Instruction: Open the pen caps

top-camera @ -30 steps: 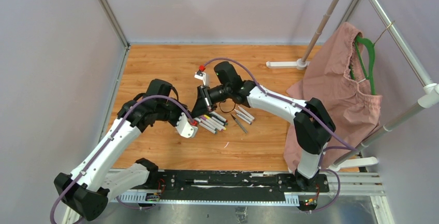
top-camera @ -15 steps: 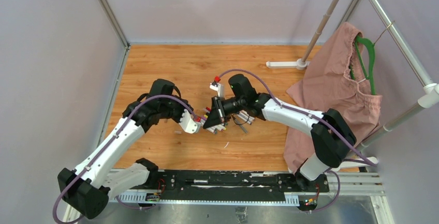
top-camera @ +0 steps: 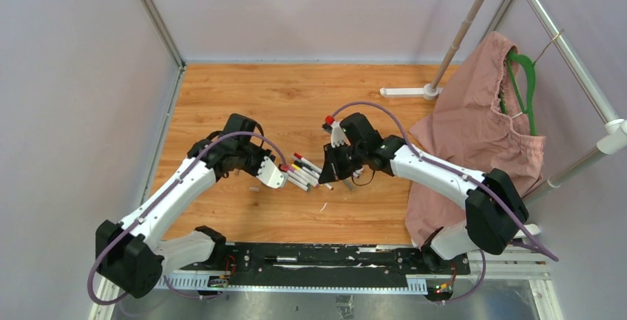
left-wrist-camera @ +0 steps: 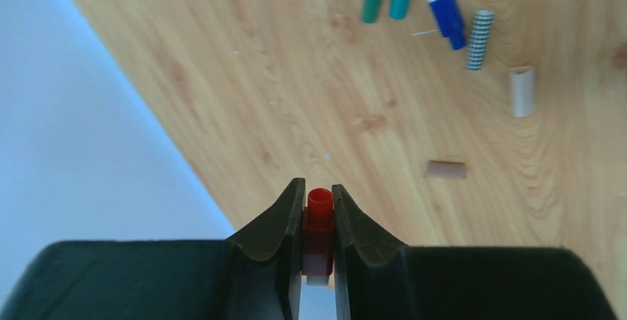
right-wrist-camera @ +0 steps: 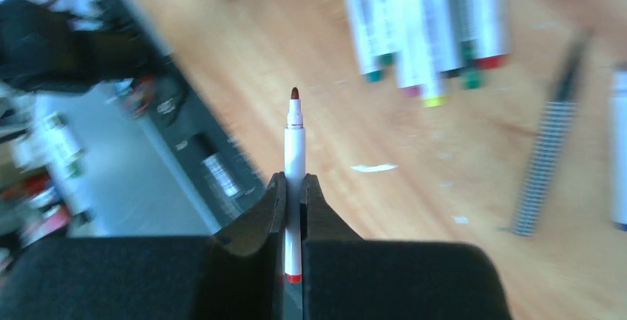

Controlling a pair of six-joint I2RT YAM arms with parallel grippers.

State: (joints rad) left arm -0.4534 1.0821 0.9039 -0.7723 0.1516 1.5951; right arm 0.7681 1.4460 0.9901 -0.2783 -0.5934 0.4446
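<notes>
At nine o'clock of the pen pile (top-camera: 303, 174), the left gripper (left-wrist-camera: 318, 194) pinched a freed red cap (left-wrist-camera: 319, 220), the right gripper (right-wrist-camera: 294, 187) its bare pen (right-wrist-camera: 294, 139); setting both down looked due.

Wooden desk (top-camera: 244, 91). Pink garment (top-camera: 473, 128) on green hanger (top-camera: 529, 94), hung from metal rack (top-camera: 562, 45) at right. White rack foot (top-camera: 407, 92) on desk.

Wooden table (top-camera: 236, 102), both arms bent inward toward a row of white pens (top-camera: 304, 173) lying side by side mid-table. The left gripper (top-camera: 279, 173) sits just left of the row with a red cap (top-camera: 284, 167) at its tip, and the right gripper (top-camera: 329, 176) points down at the row's right end. Small brown bit (top-camera: 253, 188) and white scrap (top-camera: 323, 206) lie near the pens; pink cloth (top-camera: 473, 135) on a green hanger (top-camera: 525, 83) hangs from a metal rack (top-camera: 563, 39) at the right.
</notes>
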